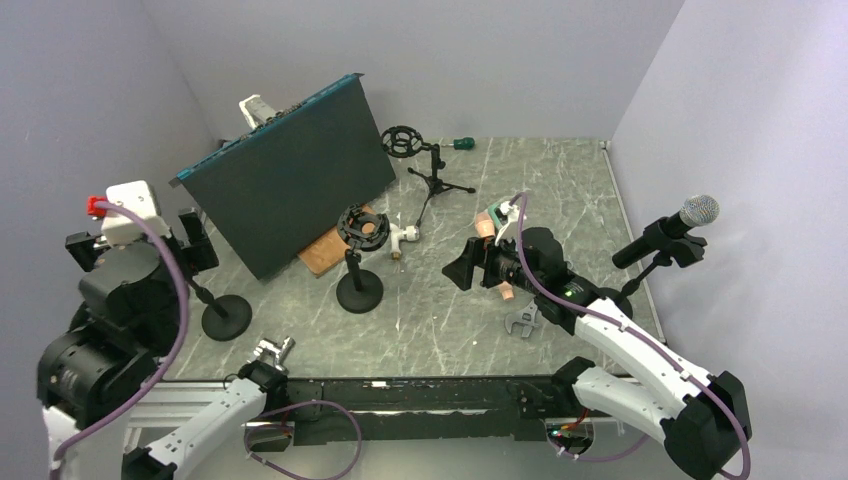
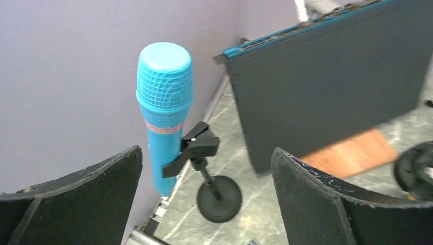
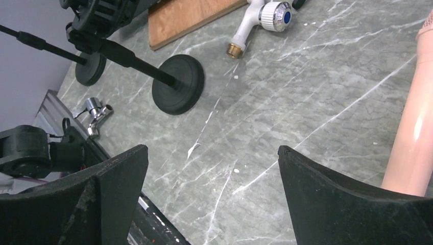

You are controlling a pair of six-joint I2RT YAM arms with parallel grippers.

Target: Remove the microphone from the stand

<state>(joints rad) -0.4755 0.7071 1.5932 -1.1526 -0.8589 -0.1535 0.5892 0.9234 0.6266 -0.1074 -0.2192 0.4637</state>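
Observation:
A blue microphone stands upright in a black clip on a stand with a round base, close to the left wall. My left gripper is open, its fingers wide on either side of the microphone and short of it, touching nothing. In the top view the left gripper hides that microphone; only the stand base shows. A black microphone with a silver head sits in another stand at the right wall. My right gripper is open and empty over the table's middle.
A dark board leans at the back left over a wooden block. A shock-mount stand, a tripod shock mount, a white faucet, a pink object, a wrench and a chrome tap lie about.

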